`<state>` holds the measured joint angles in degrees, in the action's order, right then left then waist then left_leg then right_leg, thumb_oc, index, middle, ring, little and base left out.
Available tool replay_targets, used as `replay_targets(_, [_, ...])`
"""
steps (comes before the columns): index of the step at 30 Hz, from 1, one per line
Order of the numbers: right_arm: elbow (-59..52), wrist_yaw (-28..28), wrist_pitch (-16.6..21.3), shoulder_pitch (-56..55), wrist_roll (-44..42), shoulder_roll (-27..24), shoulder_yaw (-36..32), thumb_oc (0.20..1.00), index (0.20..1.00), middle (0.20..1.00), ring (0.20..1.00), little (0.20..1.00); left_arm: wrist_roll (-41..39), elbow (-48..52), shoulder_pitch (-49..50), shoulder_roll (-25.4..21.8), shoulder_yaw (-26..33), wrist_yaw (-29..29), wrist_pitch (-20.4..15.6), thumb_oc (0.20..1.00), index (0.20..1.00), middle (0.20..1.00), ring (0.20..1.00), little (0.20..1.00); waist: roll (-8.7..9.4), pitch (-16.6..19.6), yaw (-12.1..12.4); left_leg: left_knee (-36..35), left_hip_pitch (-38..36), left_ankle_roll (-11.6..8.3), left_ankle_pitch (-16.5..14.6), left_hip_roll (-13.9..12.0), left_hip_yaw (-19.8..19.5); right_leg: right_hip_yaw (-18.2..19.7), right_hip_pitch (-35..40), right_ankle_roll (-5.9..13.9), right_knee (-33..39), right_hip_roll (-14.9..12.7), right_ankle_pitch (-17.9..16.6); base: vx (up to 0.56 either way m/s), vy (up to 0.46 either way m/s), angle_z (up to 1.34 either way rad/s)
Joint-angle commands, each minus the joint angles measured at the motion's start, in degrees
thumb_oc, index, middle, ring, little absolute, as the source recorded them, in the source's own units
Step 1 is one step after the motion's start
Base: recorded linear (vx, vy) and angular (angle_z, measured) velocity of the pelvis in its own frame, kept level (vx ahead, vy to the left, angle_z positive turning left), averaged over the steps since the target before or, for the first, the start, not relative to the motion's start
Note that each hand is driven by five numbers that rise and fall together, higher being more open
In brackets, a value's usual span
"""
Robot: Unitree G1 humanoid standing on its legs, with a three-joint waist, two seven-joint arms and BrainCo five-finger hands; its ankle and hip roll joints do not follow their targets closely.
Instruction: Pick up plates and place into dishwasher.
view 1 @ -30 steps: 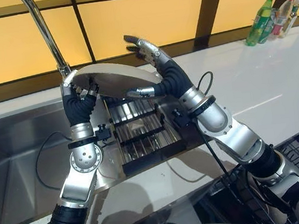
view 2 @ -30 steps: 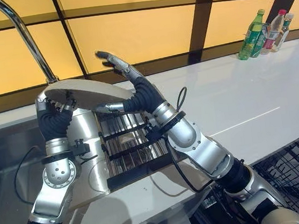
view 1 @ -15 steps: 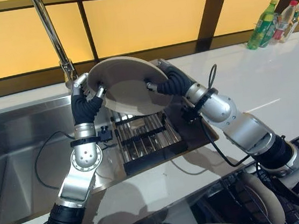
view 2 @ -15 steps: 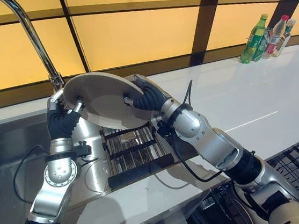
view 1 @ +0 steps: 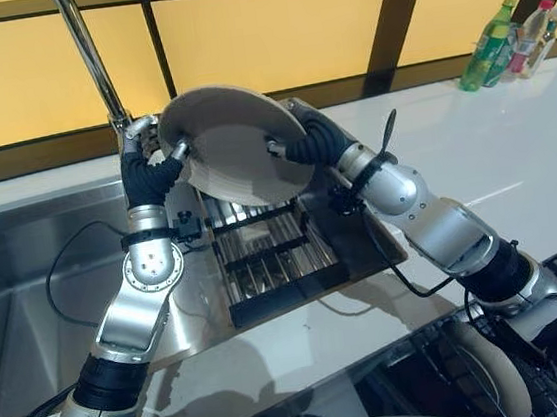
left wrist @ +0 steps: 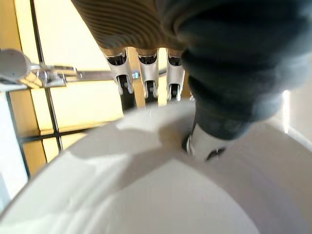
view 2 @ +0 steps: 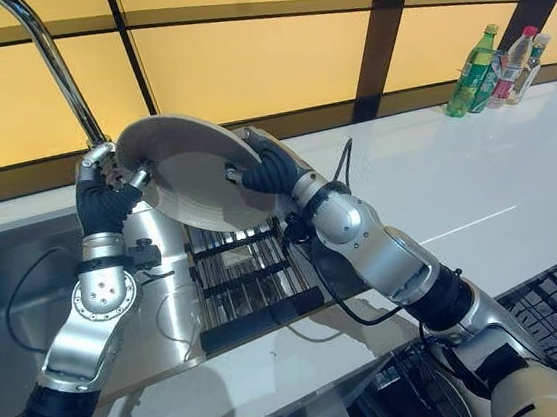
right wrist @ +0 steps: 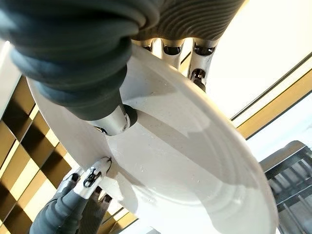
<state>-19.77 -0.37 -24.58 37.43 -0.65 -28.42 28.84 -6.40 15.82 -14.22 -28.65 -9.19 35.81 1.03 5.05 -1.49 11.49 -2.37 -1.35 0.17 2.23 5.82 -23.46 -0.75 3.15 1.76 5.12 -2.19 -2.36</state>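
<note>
White counter [view 1: 473,146] — bottles [view 1: 511,36], rack [view 1: 269,255]

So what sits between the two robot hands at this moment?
The plate, tilted above the rack by the sink: the left robot hand pinches one rim, the right robot hand the opposite rim. The left eye view shows it best.

Plate [view 1: 236,143] plain white; rack [view 1: 269,255] black-and-silver striped; wall [view 1: 268,28] yellow.

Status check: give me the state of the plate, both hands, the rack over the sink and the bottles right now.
Plate: lifted above the rack, tilted, gripped at both edges.
Left hand: shut on the plate's edge.
Right hand: shut on the opposite edge.
Rack: lying across the sink edge, no plate in it.
Bottles: upright, at the counter's far end.
</note>
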Motion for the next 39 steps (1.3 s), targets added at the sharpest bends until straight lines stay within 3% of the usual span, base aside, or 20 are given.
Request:
replay_targets(1, [-3.8, -1.2, 8.5, -8.2, 5.1, -5.9, -6.9, 0.200, 0.200, 0.200, 0.200, 0.200, 6.2, -0.9, 3.3, 0.9, 7.3, 7.0, -13.3, 1.000, 1.000, 1.000, 1.000, 1.000, -1.32, 3.6, -1.9, -2.6, 0.8, 2.85, 2.6, 1.8, 0.6, 2.1, -0.2, 1.01, -3.8, 1.2, -1.6, -0.04, -0.027, -0.04])
replay_targets(3, [-4.6, -1.9, 9.8, -11.2, 5.8, -9.0, -11.3, 0.200, 0.200, 0.200, 0.200, 0.200, 6.7, -0.3, 6.0, 0.5, 10.4, 8.2, -15.7, 1.000, 1.000, 1.000, 1.000, 1.000, -1.13, 3.5, -2.4, -2.6, 0.7, 2.80, 2.5, 1.8, 0.9, 2.3, -0.2, 1.04, -3.9, 1.3, -1.9, -0.01, -0.011, -0.02])
replay_targets(10, [-3.7, -3.7, 10.8, -18.2, 7.5, -19.2, -23.0, 0.200, 0.200, 0.200, 0.200, 0.200, 4.8, -0.3, 8.3, -4.1, 17.7, 11.5, -13.9, 1.000, 1.000, 1.000, 1.000, 1.000, -1.27, 4.0, -5.5, -2.6, -0.1, 2.63, 1.8, 1.1, 3.2, 4.8, -0.6, 1.12, -4.3, 1.6, -2.5, 0.01, 0.013, -0.14])
replay_targets(16, [-0.9, -4.8, 14.2, -27.5, 8.8, -23.3, -34.3, 0.200, 0.200, 0.200, 0.200, 0.200, 3.7, 0.3, 12.0, -4.8, 21.4, 11.3, -13.6, 1.000, 1.000, 1.000, 1.000, 1.000, -1.53, 3.7, -7.8, -2.2, -1.1, 2.86, 0.7, 0.3, 6.4, 7.3, -0.9, 0.86, -4.3, 1.9, -2.3, 0.01, 0.035, -0.30])
replay_targets(20, [3.1, -6.8, 14.4, -30.6, 11.7, -24.8, -39.1, 0.200, 0.200, 0.200, 0.200, 0.200, 3.1, -0.4, 13.2, -5.0, 22.3, 10.8, -13.9, 1.000, 1.000, 1.000, 1.000, 1.000, -1.70, 3.4, -9.2, -2.1, -1.6, 3.16, 0.1, 0.4, 7.9, 8.8, -1.2, 0.95, -4.7, 1.9, -2.7, 0.01, 0.052, -0.33])
replay_targets(26, [8.9, -7.9, 15.8, -35.7, 16.3, -24.7, -43.3, 0.200, 0.200, 0.200, 0.200, 0.200, 3.2, -3.3, 15.0, -5.8, 24.0, 11.6, -14.1, 1.000, 1.000, 1.000, 1.000, 1.000, -2.07, 2.6, -11.1, -2.4, -2.2, 3.74, -0.1, 0.3, 9.5, 10.5, -3.2, 1.60, -8.2, 1.9, -4.0, 0.01, 0.040, -0.32])
replay_targets(29, [10.8, -7.8, 16.9, -38.7, 17.8, -23.1, -44.3, 0.200, 0.200, 0.200, 0.200, 0.200, 3.3, -3.8, 18.0, -6.0, 27.0, 11.5, -14.6, 1.000, 1.000, 1.000, 1.000, 1.000, -1.96, 1.8, -10.9, -2.5, -2.4, 3.74, 0.1, 0.0, 10.3, 8.6, -4.4, 2.24, -10.4, 0.9, -4.6, 0.01, -0.093, -0.25])
replay_targets(32, [13.1, -9.8, 17.0, -40.0, 19.2, -21.0, -43.8, 0.200, 0.200, 0.200, 0.200, 0.200, 3.1, -4.0, 18.4, -6.4, 28.1, 10.9, -14.3, 1.000, 1.000, 1.000, 1.000, 1.000, -2.01, 1.4, -11.2, -2.6, -2.5, 4.00, 0.1, -0.2, 10.2, 9.7, -5.2, 2.71, -10.5, 0.7, -5.7, 0.00, -0.164, -0.31])
replay_targets(39, [18.7, -14.4, 16.5, -41.4, 22.7, -18.6, -42.8, 0.200, 0.200, 0.200, 0.200, 0.200, 4.1, -5.8, 18.4, -6.0, 28.4, 10.1, -13.9, 1.000, 1.000, 1.000, 1.000, 1.000, -2.31, 1.5, -11.2, -2.2, -2.6, 2.29, -0.3, -3.1, 10.4, 10.2, -1.9, 1.58, -4.8, 1.4, -2.1, 0.07, -0.238, -0.01])
